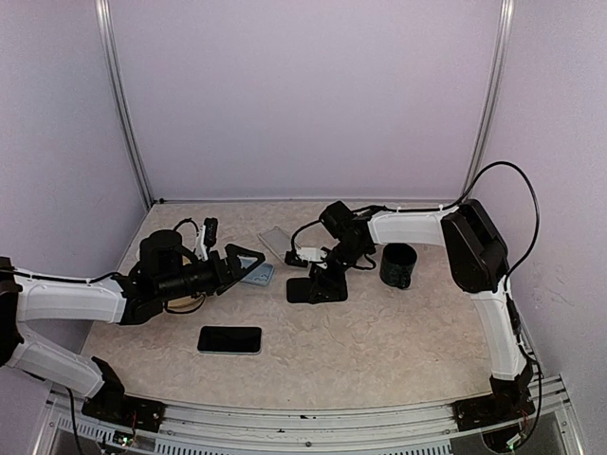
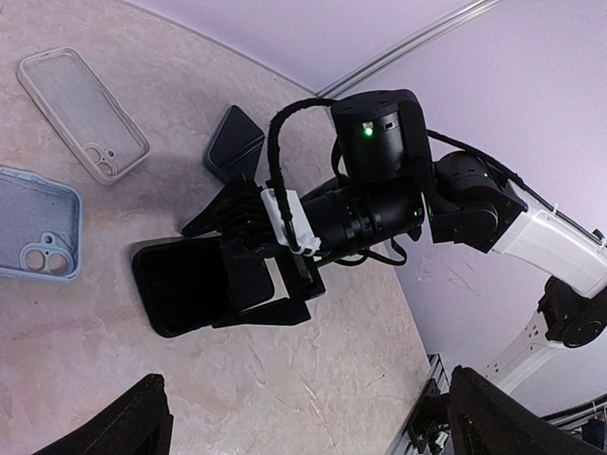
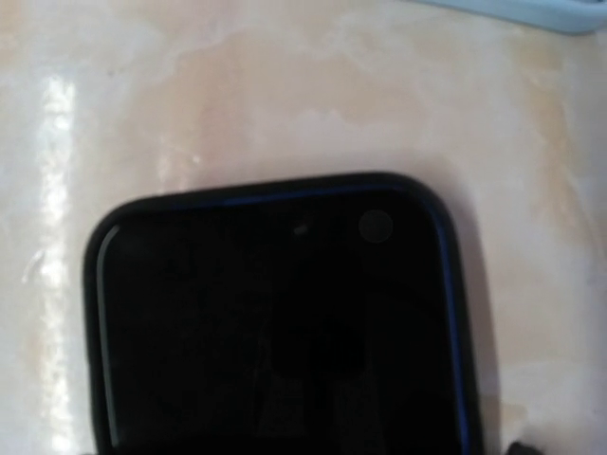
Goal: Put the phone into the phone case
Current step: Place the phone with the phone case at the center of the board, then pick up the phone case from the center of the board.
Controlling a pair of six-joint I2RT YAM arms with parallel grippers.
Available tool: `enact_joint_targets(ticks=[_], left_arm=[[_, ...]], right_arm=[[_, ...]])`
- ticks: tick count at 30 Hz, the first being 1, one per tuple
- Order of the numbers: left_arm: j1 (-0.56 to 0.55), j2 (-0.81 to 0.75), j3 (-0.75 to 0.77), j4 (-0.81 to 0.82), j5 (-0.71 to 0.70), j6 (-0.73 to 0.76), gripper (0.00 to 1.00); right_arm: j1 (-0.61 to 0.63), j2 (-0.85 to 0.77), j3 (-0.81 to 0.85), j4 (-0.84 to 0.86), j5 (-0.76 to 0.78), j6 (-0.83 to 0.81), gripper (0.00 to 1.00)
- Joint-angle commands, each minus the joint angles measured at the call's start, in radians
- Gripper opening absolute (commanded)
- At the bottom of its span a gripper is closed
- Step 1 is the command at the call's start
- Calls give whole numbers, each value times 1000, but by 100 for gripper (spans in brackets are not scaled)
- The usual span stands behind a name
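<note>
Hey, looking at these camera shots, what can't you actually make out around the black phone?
Right wrist view: the black rectangular phone is blurred and cut off by the bottom edge; full seating in its black case is unclear.
Top view: the right gripper covers that phone; grip or gap cannot be told.
Left wrist view: a dark flat object is too small and angled to identify.
</note>
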Motion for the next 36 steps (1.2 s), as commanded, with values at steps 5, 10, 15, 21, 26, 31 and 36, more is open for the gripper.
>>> enact_joint_targets(ticks=[5, 10, 15, 21, 26, 31, 36], left_arm=[[7, 18, 1, 28, -5, 6, 99], [7, 26, 8, 29, 0, 8, 99], [7, 33, 15, 26, -3, 12, 99], [8, 33, 26, 2, -10, 22, 99], [7, 38, 29, -12, -17, 31, 99], [7, 48, 31, -11, -16, 34, 99], [7, 63, 28, -10, -12, 33, 99]], right_arm=[[-6, -118, -26, 93, 13, 67, 99], [-6, -186, -50, 138, 17, 109, 100], [-7, -237, -71, 178, 48, 180, 100], [-7, -341, -199, 287, 74, 255, 100], [-6, -439, -319, 378, 80, 308, 100], [-6, -532, -431, 441, 70, 336, 99], [-6, -601, -516, 483, 108, 361, 99]])
